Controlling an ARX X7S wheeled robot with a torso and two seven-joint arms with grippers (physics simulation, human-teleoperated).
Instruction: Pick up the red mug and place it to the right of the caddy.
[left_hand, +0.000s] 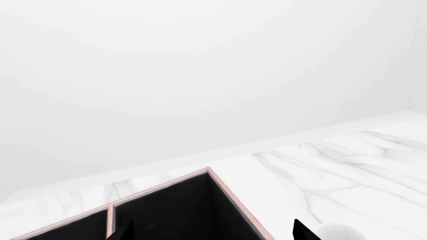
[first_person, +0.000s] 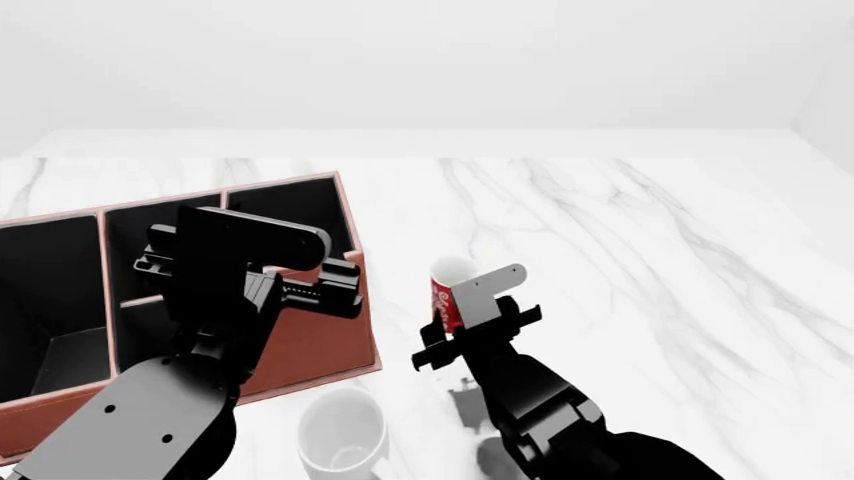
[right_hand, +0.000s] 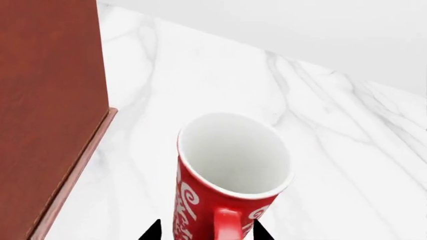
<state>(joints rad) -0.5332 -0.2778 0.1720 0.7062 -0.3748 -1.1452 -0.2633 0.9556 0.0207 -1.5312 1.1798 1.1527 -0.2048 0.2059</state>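
Observation:
The red mug (first_person: 446, 298) with white script and a white inside is just right of the caddy (first_person: 315, 348), a short gap between them. My right gripper (first_person: 474, 335) is shut on the mug's lower body. In the right wrist view the red mug (right_hand: 230, 185) sits between my right gripper's (right_hand: 207, 229) fingertips, handle toward the camera, with the caddy's brown wall (right_hand: 47, 100) beside it. My left gripper (first_person: 320, 295) is open and empty over the caddy's right end. In the left wrist view my left gripper (left_hand: 213, 231) hangs above the caddy's rim (left_hand: 221, 183).
A larger plain white mug (first_person: 342, 436) stands on the marble table (first_person: 641, 260) in front of the caddy's right corner, and the red mug's rim shows in the left wrist view (left_hand: 337, 232). The marble top stretches to the right and back.

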